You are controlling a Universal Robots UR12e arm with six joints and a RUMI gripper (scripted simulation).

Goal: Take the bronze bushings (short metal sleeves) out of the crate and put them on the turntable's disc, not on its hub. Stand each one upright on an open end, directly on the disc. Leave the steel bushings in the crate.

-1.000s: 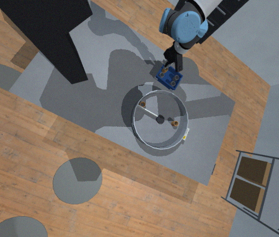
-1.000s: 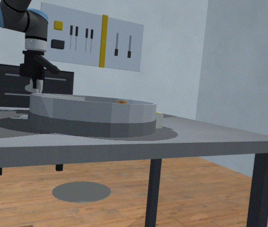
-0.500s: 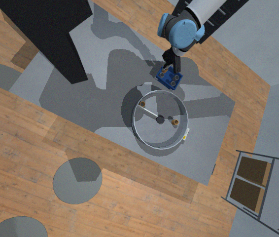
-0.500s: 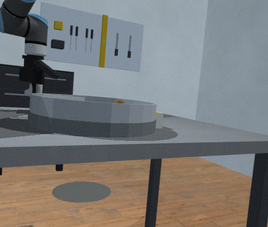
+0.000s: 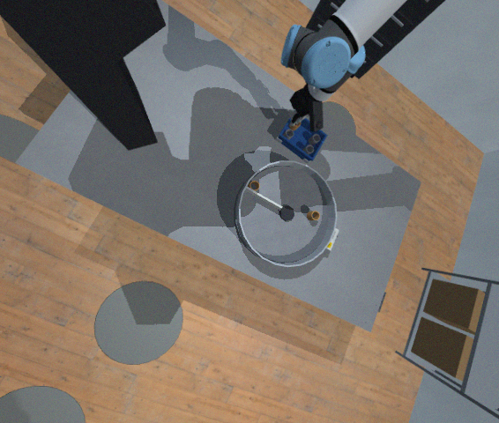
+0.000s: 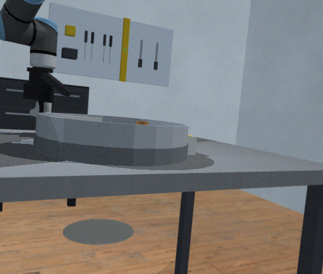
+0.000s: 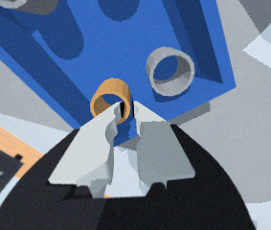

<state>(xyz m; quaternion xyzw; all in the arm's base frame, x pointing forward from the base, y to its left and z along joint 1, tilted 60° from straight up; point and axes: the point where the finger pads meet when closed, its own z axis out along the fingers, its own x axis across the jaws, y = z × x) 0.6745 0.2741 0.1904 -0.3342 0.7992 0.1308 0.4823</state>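
The blue crate (image 5: 292, 147) (image 7: 125, 48) holds one bronze bushing (image 7: 117, 85) in a corner and three steel bushings (image 5: 288, 133) (image 5: 316, 138) (image 5: 309, 149); the nearest steel one also shows in the wrist view (image 7: 191, 77). My gripper (image 5: 296, 120) (image 6: 40, 111) (image 7: 127, 103) is over the crate, its tips a narrow gap apart. In the wrist view the left tip overlaps the bronze bushing's opening and its right wall lines up with the gap; contact cannot be told. On the disc (image 5: 281, 241), one bronze bushing (image 5: 256, 183) stands near the wall, another (image 5: 313, 215) (image 6: 141, 122) right of the hub (image 5: 286, 212).
A raised round wall (image 5: 239, 218) (image 6: 96, 132) surrounds the disc. A pale bar (image 5: 265, 199) reaches from the hub to this wall, beside the left bushing. A small white box (image 5: 333, 240) (image 6: 192, 145) adjoins the turntable's outside. The crate stands just behind the turntable.
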